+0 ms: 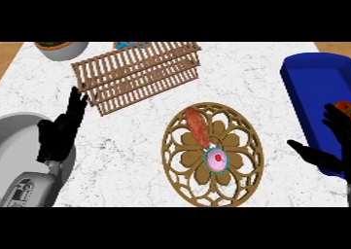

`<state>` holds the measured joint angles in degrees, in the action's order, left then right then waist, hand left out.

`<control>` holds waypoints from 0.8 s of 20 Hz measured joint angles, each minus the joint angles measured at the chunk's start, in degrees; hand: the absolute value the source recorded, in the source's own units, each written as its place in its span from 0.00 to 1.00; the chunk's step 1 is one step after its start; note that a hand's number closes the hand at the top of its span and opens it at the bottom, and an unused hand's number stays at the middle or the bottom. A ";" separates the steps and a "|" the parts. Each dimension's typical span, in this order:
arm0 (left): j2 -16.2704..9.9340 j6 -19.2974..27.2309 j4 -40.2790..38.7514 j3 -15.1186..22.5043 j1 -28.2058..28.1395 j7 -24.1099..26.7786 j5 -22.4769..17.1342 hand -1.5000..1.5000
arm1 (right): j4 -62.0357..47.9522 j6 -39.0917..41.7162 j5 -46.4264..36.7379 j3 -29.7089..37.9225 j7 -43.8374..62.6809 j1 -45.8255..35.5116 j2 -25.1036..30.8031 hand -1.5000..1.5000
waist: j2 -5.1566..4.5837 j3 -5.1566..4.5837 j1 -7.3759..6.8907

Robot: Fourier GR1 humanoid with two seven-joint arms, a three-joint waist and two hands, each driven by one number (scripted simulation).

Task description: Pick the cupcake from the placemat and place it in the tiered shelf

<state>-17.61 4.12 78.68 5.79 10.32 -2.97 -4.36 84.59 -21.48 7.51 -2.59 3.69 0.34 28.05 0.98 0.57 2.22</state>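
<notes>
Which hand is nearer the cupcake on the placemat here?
Right. The right hand is open just right of the placemat holding the cupcake; the left hand is open farther off, by the left edge.

left hand (61,127): left side of frame, black fingers straight, pointing up, holding nothing
left forearm (33,187): grey, enters from lower left corner
right hand (334,146): right edge of frame, fingers spread and relaxed, thumb pointing left, holding nothing
</notes>
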 measured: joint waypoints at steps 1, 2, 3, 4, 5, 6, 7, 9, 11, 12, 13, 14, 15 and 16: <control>0.15 -0.15 0.21 0.31 0.04 -0.47 0.10 0.50 | 2.29 -0.10 -0.34 -1.15 0.29 0.73 -0.62 0.00 | 0.02 0.06 -0.16; 0.44 0.01 0.64 0.71 -0.13 -0.59 0.45 0.50 | 4.23 0.01 -0.77 -2.27 0.51 1.25 -0.97 0.00 | 0.04 0.10 -0.43; 0.55 -0.15 1.39 1.08 -0.52 -0.93 0.50 0.50 | 6.73 0.27 -1.26 -3.38 1.17 1.81 -0.82 0.00 | 0.09 0.11 -0.63; 0.72 -0.57 1.65 1.44 -0.77 -1.02 0.42 0.50 | 8.87 0.83 -1.66 -4.36 1.73 2.28 -0.46 0.00 | 0.08 0.11 -0.76; 0.79 -0.90 1.82 1.73 -0.84 -0.97 0.47 0.50 | 11.37 1.20 -2.15 -5.48 3.25 2.34 -0.01 0.00 | 0.09 0.11 -0.85; 0.89 -1.09 2.06 1.94 -0.92 -0.83 0.56 0.50 | 13.64 1.52 -2.77 -6.66 4.72 2.64 0.39 0.00 | 0.08 0.10 -0.96; 1.25 -1.04 2.18 2.23 -1.08 -0.49 0.74 0.50 | 16.02 2.08 -3.15 -7.56 6.58 2.86 1.15 0.00 | 0.07 0.09 -1.00; 1.93 -0.75 2.13 2.83 -1.05 -0.35 1.28 0.50 | 20.34 3.35 -4.22 -10.18 11.68 2.88 2.72 0.00 | 0.03 0.01 -1.11; 2.22 -1.36 2.81 3.75 -1.44 -0.07 1.51 0.50 | 23.62 4.86 -5.16 -12.46 17.56 2.57 4.69 0.00 | 0.03 -0.05 -1.56; 2.09 -1.75 2.64 3.88 -1.18 -0.09 1.59 0.50 | 24.65 5.89 -6.19 -13.81 20.30 2.32 6.07 0.00 | -0.06 -0.11 -1.71; 1.94 -2.08 2.96 4.11 -1.12 -0.44 1.64 0.50 | 25.51 6.96 -7.51 -14.78 23.05 1.99 7.92 0.00 | -0.08 -0.16 -1.98; 2.00 -2.13 3.02 4.34 -0.87 -0.71 1.83 0.50 | 26.17 7.99 -9.32 -15.79 25.82 1.29 9.87 0.00 | -0.15 -0.25 -2.25; 2.09 -2.30 3.12 4.46 -0.83 -0.68 1.81 0.50 | 26.76 9.18 -11.21 -16.43 28.41 0.73 12.23 0.00 | -0.16 -0.37 -2.49; 2.14 -2.41 3.17 4.58 -0.71 -0.65 1.89 0.50 | 27.17 10.25 -13.13 -17.03 31.13 -0.03 14.31 0.00 | -0.20 -0.44 -2.77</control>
<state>-15.47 1.71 81.85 10.37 9.61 -3.62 -2.48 111.76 -11.23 -5.61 -19.62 34.82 0.30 42.36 0.77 0.13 -0.55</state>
